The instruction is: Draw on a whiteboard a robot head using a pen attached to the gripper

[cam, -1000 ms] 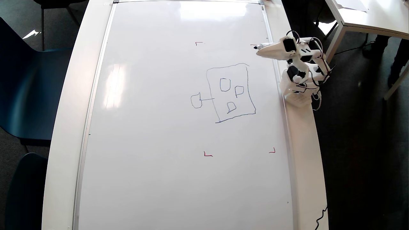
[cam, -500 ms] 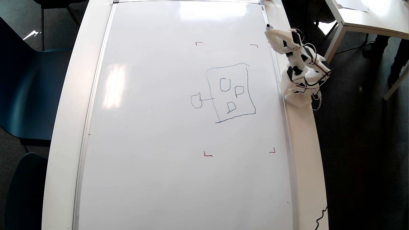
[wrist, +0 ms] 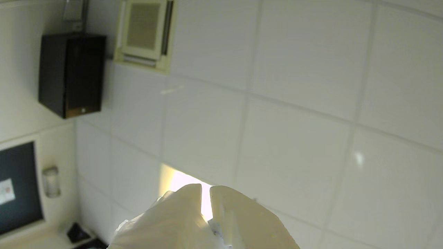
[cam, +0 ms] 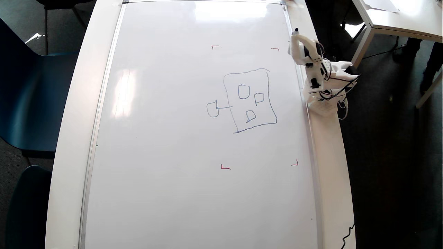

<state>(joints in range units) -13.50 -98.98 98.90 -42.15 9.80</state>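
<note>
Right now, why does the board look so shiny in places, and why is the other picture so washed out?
Overhead view: ceiling light glares off the glossy whiteboard at its top edge and left side; the blue robot head stays legible. Wrist view: the camera faces the ceiling, a bright lamp flares behind the nearly closed fingers, which look soft and yellowish.

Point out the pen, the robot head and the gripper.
pen (cam: 295, 31): overhead view, its dark tip.
robot head (cam: 268, 90): overhead view, right side of the blue outline.
gripper (wrist: 205, 189): wrist view, the gap between its fingertips.
</note>
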